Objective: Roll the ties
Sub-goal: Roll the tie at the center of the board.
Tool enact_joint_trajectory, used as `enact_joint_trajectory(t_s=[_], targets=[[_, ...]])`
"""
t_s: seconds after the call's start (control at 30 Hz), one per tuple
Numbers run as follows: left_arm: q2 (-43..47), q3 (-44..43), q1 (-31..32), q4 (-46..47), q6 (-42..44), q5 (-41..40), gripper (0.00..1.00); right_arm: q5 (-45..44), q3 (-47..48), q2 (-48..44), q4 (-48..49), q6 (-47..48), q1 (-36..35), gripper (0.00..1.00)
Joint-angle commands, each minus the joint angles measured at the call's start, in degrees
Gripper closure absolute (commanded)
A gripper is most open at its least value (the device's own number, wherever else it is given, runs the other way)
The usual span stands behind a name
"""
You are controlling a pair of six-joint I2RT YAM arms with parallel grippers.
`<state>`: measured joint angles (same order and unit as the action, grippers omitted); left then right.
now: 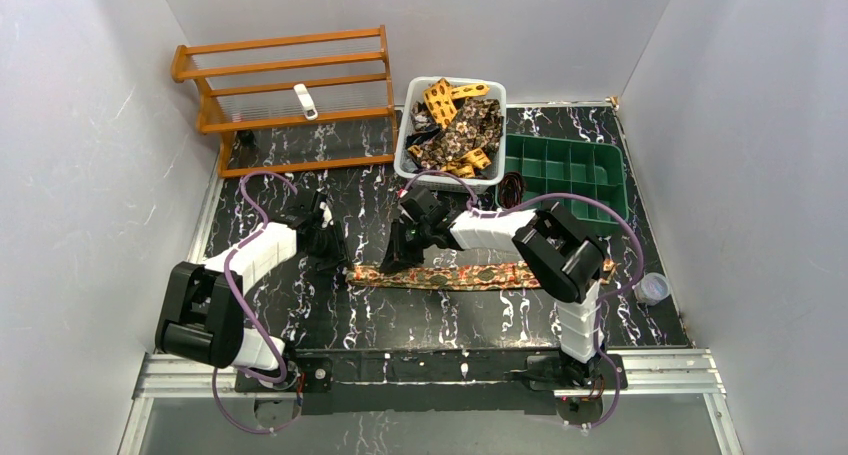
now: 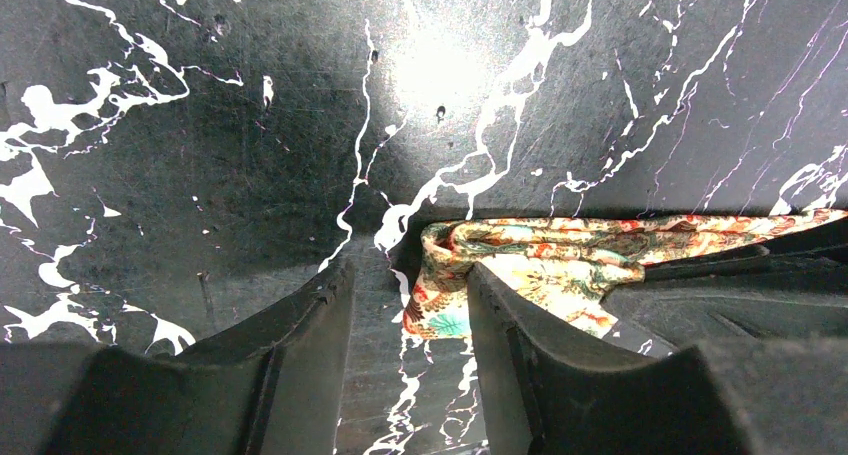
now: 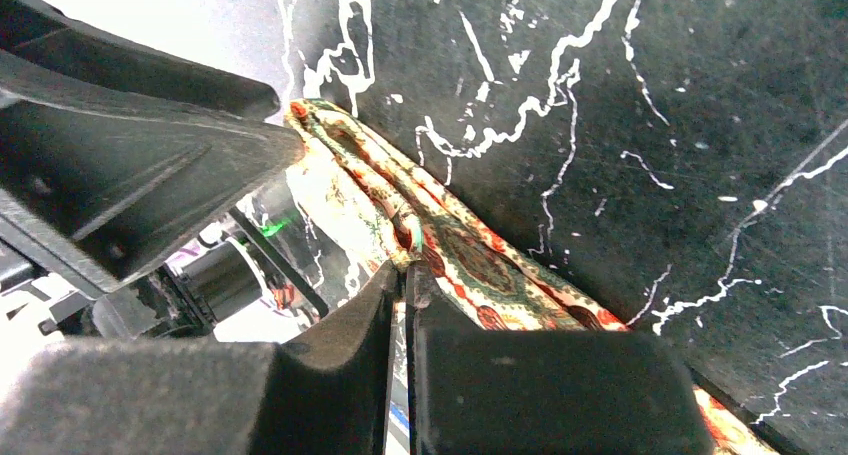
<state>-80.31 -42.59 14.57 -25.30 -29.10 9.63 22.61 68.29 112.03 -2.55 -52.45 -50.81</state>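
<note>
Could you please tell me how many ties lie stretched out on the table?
1: the tie lies lengthwise across the table, pinched by the right gripper. More ties sit heaped in the white bin, too tangled to count; some may be hidden.

The bench [image 1: 450, 325] is black, streaked with white marble-like veins. The tie [image 1: 470, 274] lying across it has a busy print of red-orange medallions with green and teal touches. Its folded left end shows a paler cream-yellow ground. At the far side, a white bin [image 1: 403, 155] holds ties [image 1: 465, 130] in dark brown-olive prints and in yellow with brown spots. Right of it is a dark green compartment tray [image 1: 575, 165]. Far left is an orange-brown wooden rack [image 1: 285, 80]. The left arm [image 1: 255, 255] and right arm [image 1: 490, 227] are white and black, trailed by purple cables [image 1: 262, 174]. The left end effector [image 2: 410, 285] and right end effector [image 3: 400, 285] are black.
</note>
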Motion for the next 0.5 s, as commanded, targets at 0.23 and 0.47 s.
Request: enact_joint_trajectory(t_s=[0.23, 0.47], targets=[[3.8, -0.6, -0.3, -1.0, -0.4, -0.4, 0.52, -2.1, 1.0, 1.5, -3.4, 1.7, -0.3, 0.77], [6.6, 0.3, -1.2, -0.6, -1.8, -0.8, 0.44, -4.4, 0.1, -5.5, -3.7, 4.3, -0.3, 0.58]])
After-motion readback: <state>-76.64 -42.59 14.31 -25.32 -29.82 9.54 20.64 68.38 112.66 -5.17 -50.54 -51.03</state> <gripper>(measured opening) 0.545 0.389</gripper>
